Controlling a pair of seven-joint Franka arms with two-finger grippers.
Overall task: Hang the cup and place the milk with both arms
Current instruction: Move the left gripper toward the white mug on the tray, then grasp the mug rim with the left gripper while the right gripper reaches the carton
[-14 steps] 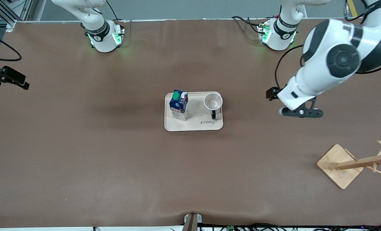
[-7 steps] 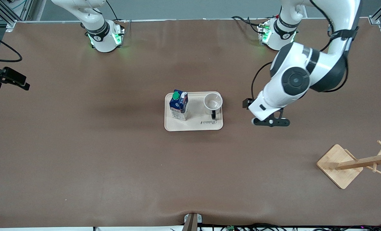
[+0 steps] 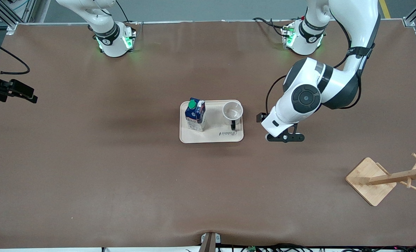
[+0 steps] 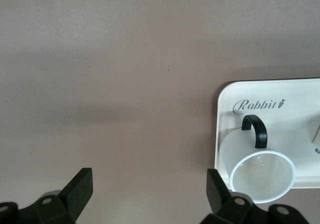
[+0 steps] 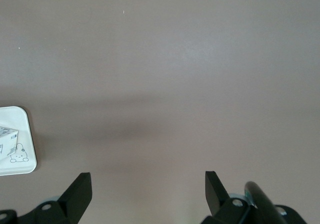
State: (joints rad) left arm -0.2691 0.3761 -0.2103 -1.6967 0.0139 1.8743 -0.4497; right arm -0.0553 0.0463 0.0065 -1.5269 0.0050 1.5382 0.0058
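Cup [image 3: 232, 111] upright on cream tray [image 3: 211, 138] mid-table, handle toward front camera, milk carton [image 3: 195, 114] beside it on tray, left gripper [image 3: 285, 137] spread, over bare table beside tray, right gripper [image 5: 145, 194] spread, waiting at table edge, wooden mug rack [image 3: 386, 178] well apart

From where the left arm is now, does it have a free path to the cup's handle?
Probably yes. The left gripper is open over bare table beside the tray, and nothing lies between it and the cup. The handle points toward the front camera, away from the milk.
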